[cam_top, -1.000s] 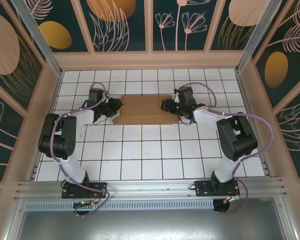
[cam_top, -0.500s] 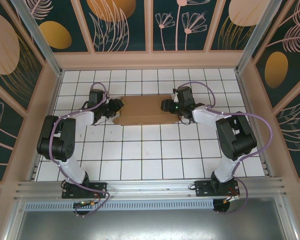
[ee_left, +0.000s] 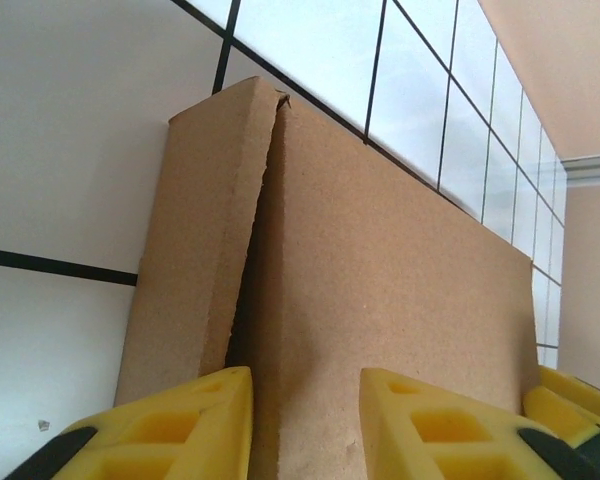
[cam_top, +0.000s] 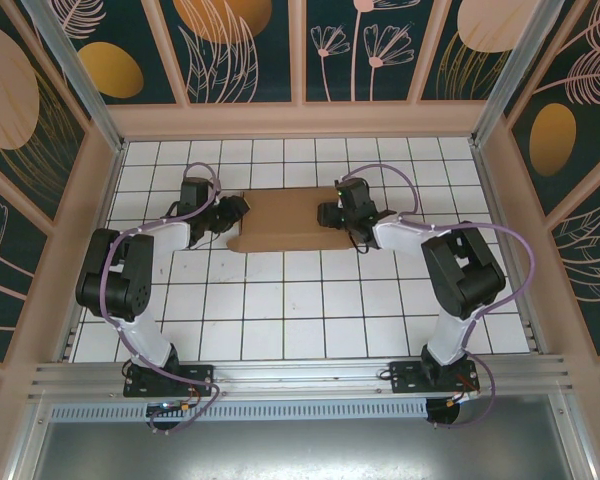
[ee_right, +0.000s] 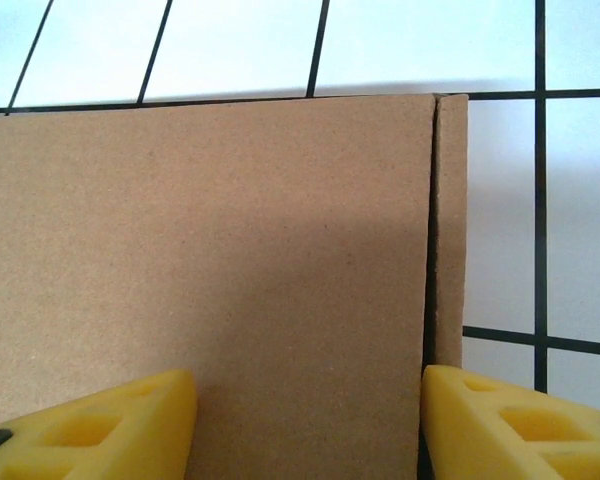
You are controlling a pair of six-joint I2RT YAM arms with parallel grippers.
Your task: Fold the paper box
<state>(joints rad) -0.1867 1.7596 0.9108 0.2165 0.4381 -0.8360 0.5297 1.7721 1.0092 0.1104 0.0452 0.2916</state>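
The paper box [cam_top: 285, 220] lies flat on the white tiled table [cam_top: 300, 300] at the back centre, plain brown cardboard. My left gripper [cam_top: 236, 212] is at its left end, my right gripper [cam_top: 329, 212] at its right end. In the left wrist view the yellow fingers [ee_left: 185, 425] stand apart over the box [ee_left: 390, 280], and the seam of a narrow side flap [ee_left: 195, 250] runs between them. My left gripper [ee_left: 305, 430] pinches nothing. My right gripper [ee_right: 305, 425] is open wide over the flat panel [ee_right: 210, 240], one finger [ee_right: 510, 425] at a narrow edge strip [ee_right: 450, 220].
Tan-framed, dark patterned side walls [cam_top: 70, 240] and a back wall [cam_top: 300, 120] close in the tiled table. Bare tiles stretch from the box to the metal rail [cam_top: 300, 375] at the near edge, where both arm bases stand.
My left gripper's jaws have parted a little. My right gripper has slid left, further over the box's right end. The box has barely moved.
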